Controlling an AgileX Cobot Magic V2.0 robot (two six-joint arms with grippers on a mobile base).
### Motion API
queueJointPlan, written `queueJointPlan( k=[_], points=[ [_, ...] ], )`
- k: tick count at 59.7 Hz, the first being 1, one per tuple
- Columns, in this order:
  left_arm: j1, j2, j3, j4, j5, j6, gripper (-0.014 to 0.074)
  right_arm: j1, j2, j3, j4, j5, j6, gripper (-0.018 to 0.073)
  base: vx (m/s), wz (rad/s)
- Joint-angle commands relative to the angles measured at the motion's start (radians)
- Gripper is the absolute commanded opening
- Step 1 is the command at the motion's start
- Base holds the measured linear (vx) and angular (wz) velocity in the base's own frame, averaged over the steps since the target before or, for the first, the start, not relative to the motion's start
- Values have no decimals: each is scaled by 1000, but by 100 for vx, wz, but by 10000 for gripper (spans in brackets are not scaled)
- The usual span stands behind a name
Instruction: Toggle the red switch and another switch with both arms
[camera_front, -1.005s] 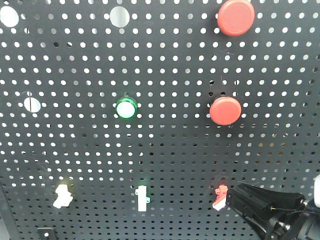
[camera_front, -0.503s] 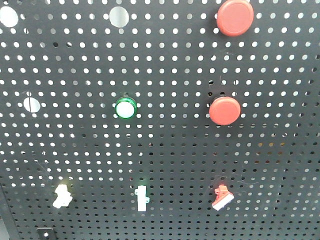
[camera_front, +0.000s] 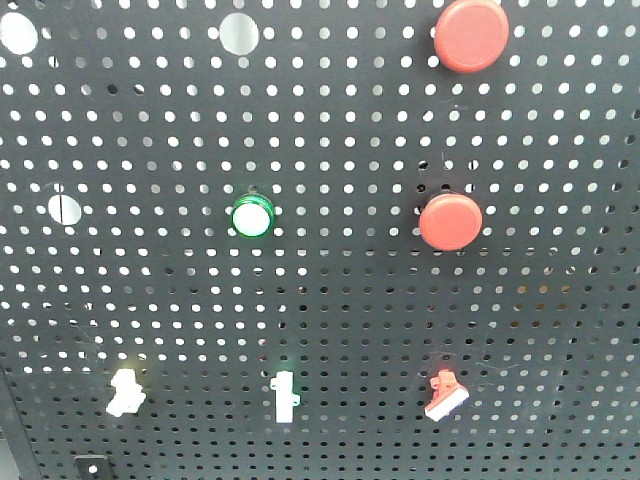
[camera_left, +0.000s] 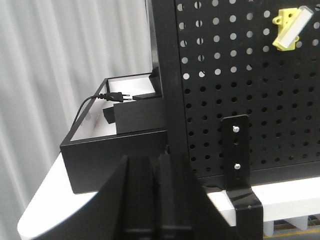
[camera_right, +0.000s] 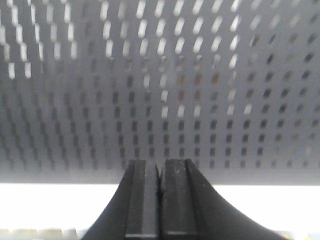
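Low on the black pegboard (camera_front: 340, 300) in the front view, the small red switch (camera_front: 443, 393) sits at the right with its white lever slanting. The pale cream switch (camera_front: 125, 392) sits at the lower left; the left wrist view shows it as a yellow switch (camera_left: 290, 27) high up on the right. Neither arm shows in the front view. My left gripper (camera_left: 156, 167) is shut and empty, low beside the board's left edge, well below that switch. My right gripper (camera_right: 160, 167) is shut and empty, facing the blurred pegboard (camera_right: 160, 90); no switch shows there.
A slim white switch with a green base (camera_front: 284, 395) stands between the two switches. Above are a green round button (camera_front: 251, 216) and two large red push buttons (camera_front: 450, 221) (camera_front: 471, 33). A black box (camera_left: 115, 150) holding a plug (camera_left: 117, 96) and a mounting bracket (camera_left: 235, 150) sit by the board's left foot.
One second ago my right gripper was at the red switch in the front view's lower right corner. It has since drawn back out of that view. The red switch stands fully uncovered.
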Motion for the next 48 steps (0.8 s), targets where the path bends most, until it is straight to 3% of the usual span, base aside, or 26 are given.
queueJointPlan(
  k=[1, 48],
  points=[
    [2, -9, 19, -9, -78, 0, 2, 2, -11, 5, -20, -58, -3, -6, 0, 0],
    [2, -9, 19, -9, -78, 0, 2, 2, -11, 5, -20, -53, -3, -6, 0, 0]
  ],
)
